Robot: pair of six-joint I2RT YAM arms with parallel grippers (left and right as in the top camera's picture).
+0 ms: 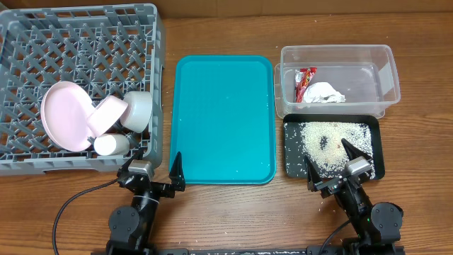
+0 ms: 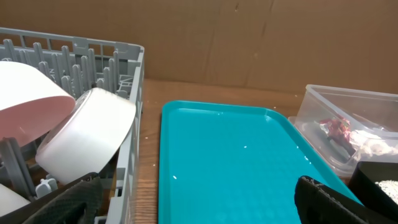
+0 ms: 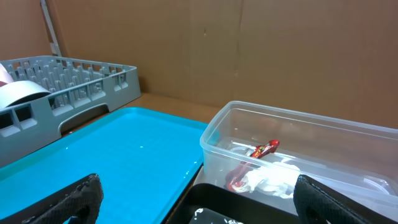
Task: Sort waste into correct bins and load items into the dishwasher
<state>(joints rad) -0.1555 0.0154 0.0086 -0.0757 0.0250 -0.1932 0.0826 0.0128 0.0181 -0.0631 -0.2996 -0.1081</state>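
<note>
- The grey plastic lattice dish rack (image 1: 159, 85) holds the round pale pink plate (image 1: 64, 117), small pink bowl (image 1: 106, 117), greenish-white bowl (image 1: 138, 110) and white cup (image 1: 112, 144), which lean together.
- The left pincer (image 1: 156, 159), fingers apart, hovers at the rack's near corner.
- The teal serving tray (image 1: 223, 117) is bare and gives free room.
- The clear plastic tub (image 1: 386, 71) keeps the red snack wrapper (image 1: 304, 81) and white paper wad (image 1: 325, 93).
- The shallow black tray (image 1: 379, 149) keeps the rice grains (image 1: 329, 138); the right pincer (image 1: 329, 159), apart, is over its near edge.
</note>
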